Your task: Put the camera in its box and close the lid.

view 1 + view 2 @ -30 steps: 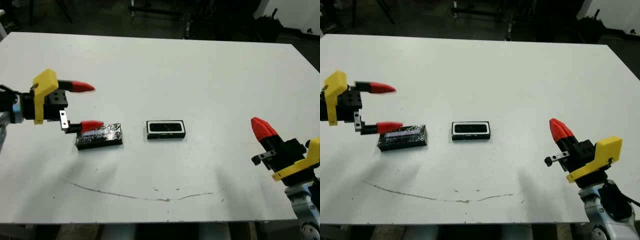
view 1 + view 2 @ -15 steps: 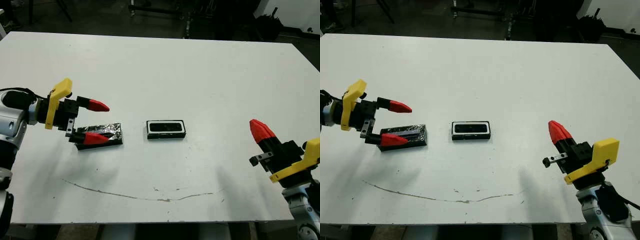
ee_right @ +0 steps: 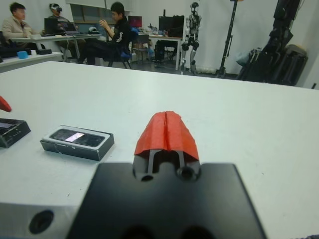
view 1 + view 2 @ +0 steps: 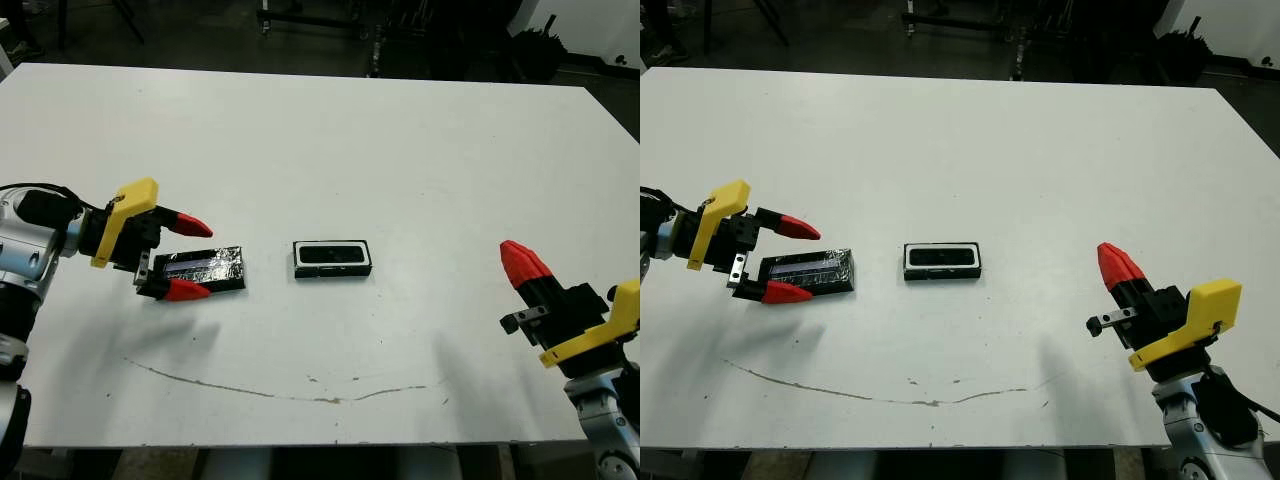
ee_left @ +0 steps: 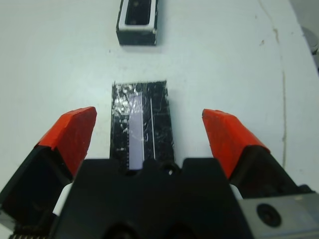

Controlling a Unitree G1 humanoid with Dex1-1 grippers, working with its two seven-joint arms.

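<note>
The left gripper (image 4: 181,258) is held with its fingers apart, one on each side of the near end of the lid (image 4: 203,268), which lies flat on the table (image 4: 400,160). Just beside the lid the box (image 4: 332,258) is seen, with the camera (image 4: 331,254) inside. The right gripper (image 4: 524,264) is kept well apart, fingers pressed together.

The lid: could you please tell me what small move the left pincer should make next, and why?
Probably shut the left pincer on the lid. Its open fingers straddle one end of the lid, which lies flat, apart from the box, and the camera seems to be inside already.
</note>
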